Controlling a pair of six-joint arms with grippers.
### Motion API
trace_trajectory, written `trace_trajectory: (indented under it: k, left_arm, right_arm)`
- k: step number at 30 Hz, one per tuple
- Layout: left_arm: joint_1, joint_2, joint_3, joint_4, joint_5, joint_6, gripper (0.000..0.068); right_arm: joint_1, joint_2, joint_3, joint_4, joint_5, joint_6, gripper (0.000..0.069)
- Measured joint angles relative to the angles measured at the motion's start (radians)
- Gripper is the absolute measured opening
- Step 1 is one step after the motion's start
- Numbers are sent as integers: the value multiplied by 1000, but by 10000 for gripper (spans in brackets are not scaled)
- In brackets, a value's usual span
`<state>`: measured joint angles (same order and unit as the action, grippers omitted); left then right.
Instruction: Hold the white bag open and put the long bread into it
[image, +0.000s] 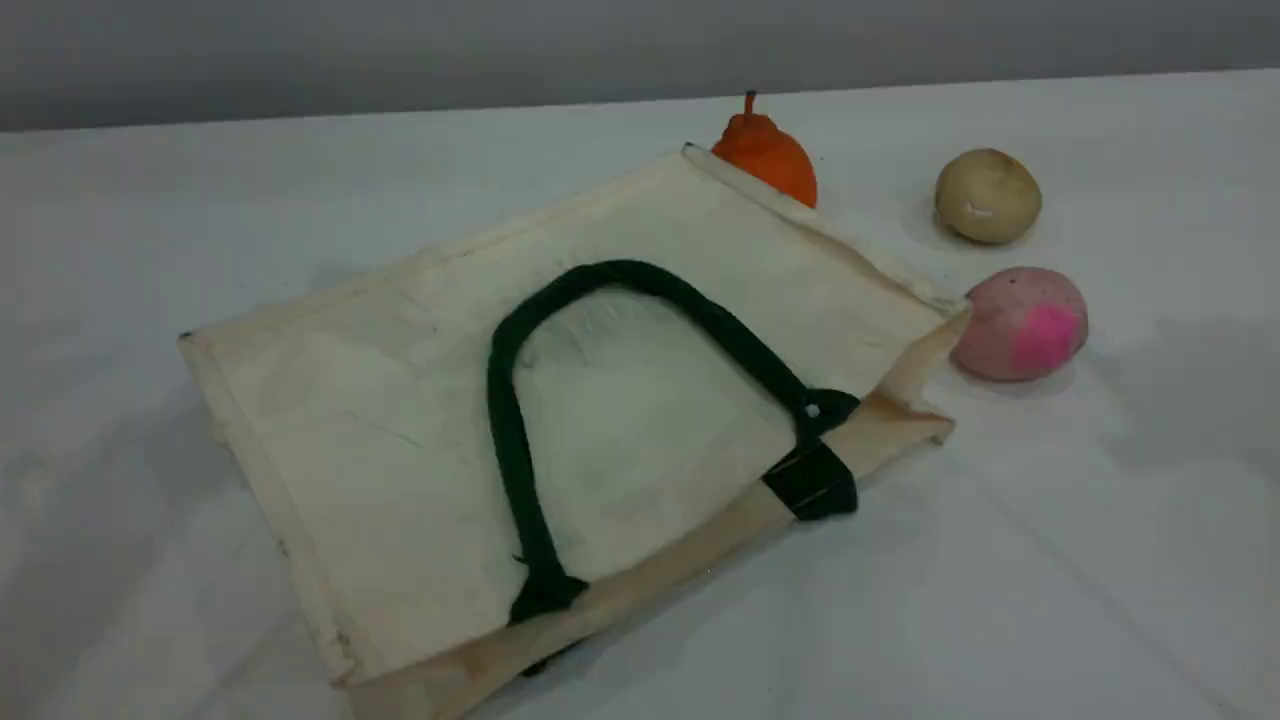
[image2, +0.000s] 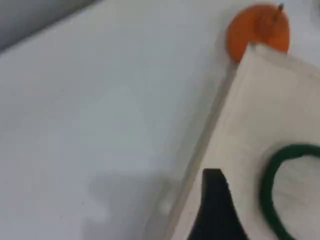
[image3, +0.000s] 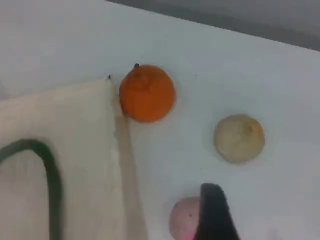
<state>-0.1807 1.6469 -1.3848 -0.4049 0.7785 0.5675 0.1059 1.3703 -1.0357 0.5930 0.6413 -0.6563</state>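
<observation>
White bag (image: 420, 400) lies flat across the middle of the tabletop (image: 1050, 560), its green handle (image: 508, 420) on top. Left hand (image2: 216, 205) hovers over the bag's edge, grip unclear. Right hand (image3: 214, 212), released, is above the pink bun (image3: 182, 217).

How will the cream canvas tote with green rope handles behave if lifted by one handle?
The cream canvas tote lies collapsed flat, so its panels would probably sag rather than stand. The dark green rope handle lies limp on the panel, so it likely bends freely. The mouth barely gapes, so it may fall shut unless held.
</observation>
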Motion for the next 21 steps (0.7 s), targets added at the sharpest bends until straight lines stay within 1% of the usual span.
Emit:
trace_trajectory:
  k: [4,6,9,13,16,21]
  left_arm:
    - [-3,-85,38,1,-23,0,440]
    - [-3,-121,38,1,-36,0,440]
    - [-3,-162,37,13,-19,0,440]
    - [-3,-239,59,13,-29,-2,440]
    - [-3,-309,109,12,-55,-3,440]
    - [-3,-457,262,19,-155,6,440]
  right_arm:
    - [0,-25,0,30,-39,0,416]
    - [0,-33,-1,32,-28,0,416]
    - [-5,-54,-1,10,2,3,416]
    - [-17,-121,-1,-28,11,58,416]
    - [-17,-178,0,-25,23,57,416]
    - [-17,-250,6,-48,55,88,416]
